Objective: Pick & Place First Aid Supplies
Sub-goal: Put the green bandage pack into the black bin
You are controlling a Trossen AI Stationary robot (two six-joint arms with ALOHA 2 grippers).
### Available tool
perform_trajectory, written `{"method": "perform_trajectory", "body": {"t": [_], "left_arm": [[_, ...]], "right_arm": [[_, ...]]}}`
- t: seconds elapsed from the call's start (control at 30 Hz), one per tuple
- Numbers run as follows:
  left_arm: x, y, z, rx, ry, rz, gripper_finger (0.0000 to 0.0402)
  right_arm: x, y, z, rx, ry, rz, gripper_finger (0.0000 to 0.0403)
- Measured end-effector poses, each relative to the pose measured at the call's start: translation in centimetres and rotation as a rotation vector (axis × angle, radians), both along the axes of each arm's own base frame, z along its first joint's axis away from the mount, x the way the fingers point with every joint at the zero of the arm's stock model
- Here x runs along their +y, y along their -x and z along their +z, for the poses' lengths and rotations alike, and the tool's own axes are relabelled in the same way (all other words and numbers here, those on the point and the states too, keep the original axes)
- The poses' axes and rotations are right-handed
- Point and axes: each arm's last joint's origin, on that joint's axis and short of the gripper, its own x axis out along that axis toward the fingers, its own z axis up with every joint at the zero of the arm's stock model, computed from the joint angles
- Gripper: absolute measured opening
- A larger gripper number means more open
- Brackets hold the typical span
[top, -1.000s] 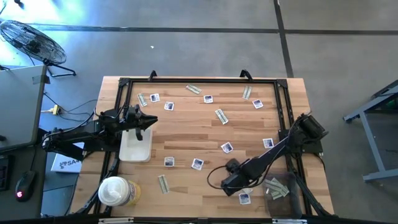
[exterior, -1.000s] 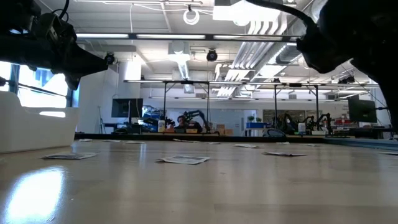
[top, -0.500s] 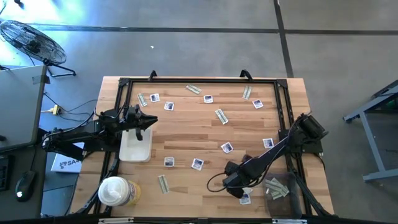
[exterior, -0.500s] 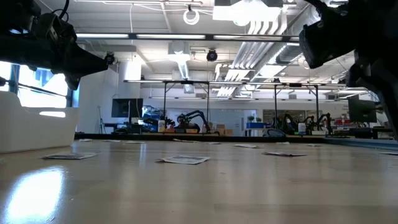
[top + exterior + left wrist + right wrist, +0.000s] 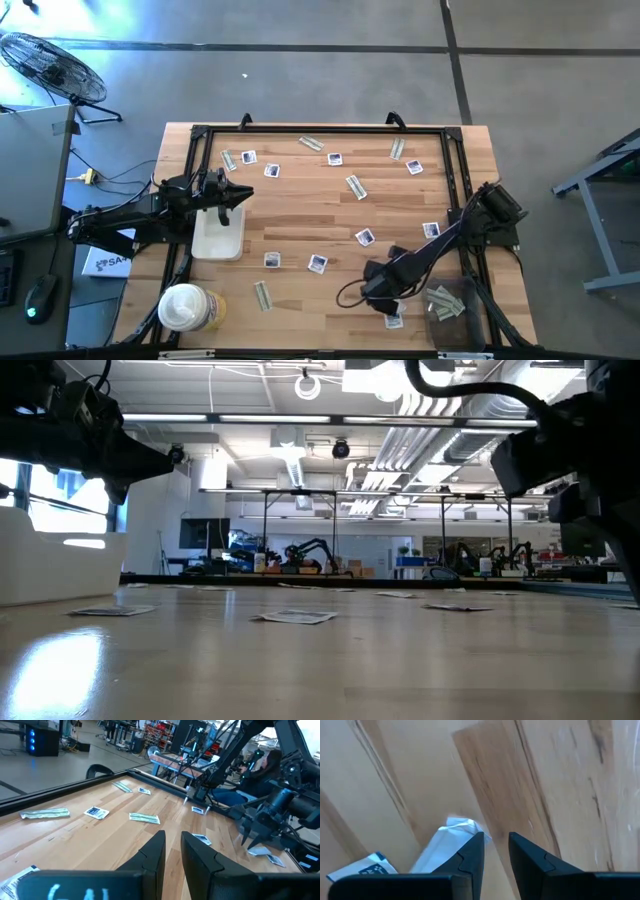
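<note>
Right gripper (image 5: 385,303) was low over the table (image 5: 300,215), fingers slightly parted, nothing pinched; a white square packet (image 5: 451,845) lay just beside its fingertips. Left gripper (image 5: 243,193) hovered above the white tray (image 5: 217,240), fingers nearly together, empty.

The wooden table (image 5: 300,215) carries a black frame (image 5: 320,131) along its edges. On its left side lies a white tray (image 5: 219,238), and near the front left corner stands a round white-lidded tub (image 5: 184,307). Square white packets (image 5: 317,263) and narrow pale green strips (image 5: 355,187) lie scattered flat across the planks, with several more bunched near the front right corner (image 5: 445,301).
</note>
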Motion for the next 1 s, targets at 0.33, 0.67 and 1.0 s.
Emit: {"method": "perform_trajectory", "body": {"t": [0.33, 0.67, 1.0], "left_arm": [[0.00, 0.00, 0.00, 0.000, 0.000, 0.000, 0.0060], [0.00, 0.00, 0.01, 0.000, 0.000, 0.001, 0.0060], [0.00, 0.00, 0.01, 0.000, 0.000, 0.000, 0.0060]], "right_arm": [[0.15, -0.01, 0.03, 0.018, -0.046, 0.051, 0.0083], [0.45, -0.16, 0.10, 0.025, -0.111, 0.054, 0.0082], [0.58, -0.48, 0.11, -0.025, -0.102, 0.094, 0.0082]]}}
